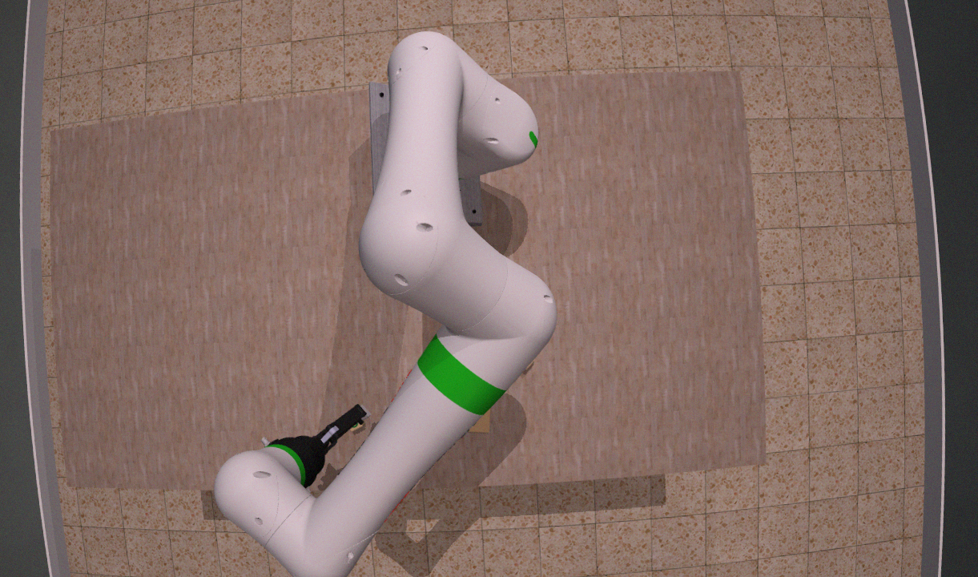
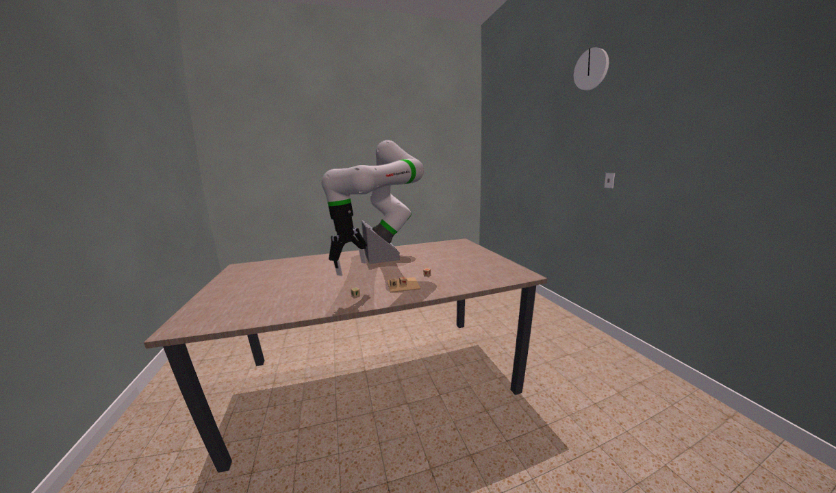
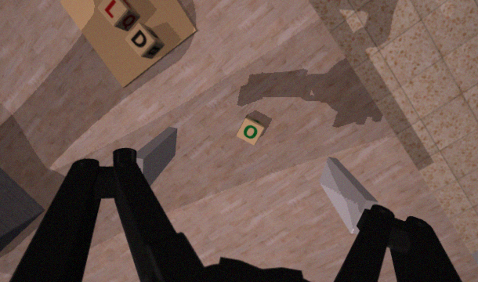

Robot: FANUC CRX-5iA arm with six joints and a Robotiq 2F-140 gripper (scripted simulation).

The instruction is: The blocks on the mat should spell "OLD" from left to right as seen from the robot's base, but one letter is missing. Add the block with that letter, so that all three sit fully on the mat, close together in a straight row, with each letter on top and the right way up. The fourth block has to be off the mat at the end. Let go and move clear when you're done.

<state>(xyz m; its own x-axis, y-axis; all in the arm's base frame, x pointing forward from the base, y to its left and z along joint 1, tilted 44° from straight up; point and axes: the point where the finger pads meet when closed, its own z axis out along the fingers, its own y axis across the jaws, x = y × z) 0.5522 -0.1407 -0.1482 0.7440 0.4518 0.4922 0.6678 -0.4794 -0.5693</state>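
Note:
The O block, tan with a green letter on top, lies alone on the table off the mat; it also shows in the side view. The tan mat holds the L block with a red letter and the D block with a black letter, close together. In the side view the mat lies right of the O block. My gripper is open and empty, well above the table, with the O block just beyond the gap between its fingertips. It also shows in the side view.
A fourth block sits on the table off the mat, to its far right. The grey base wedge stands behind the gripper. In the top view the arm hides most of the mat and blocks. The table's front edge is close to the O block.

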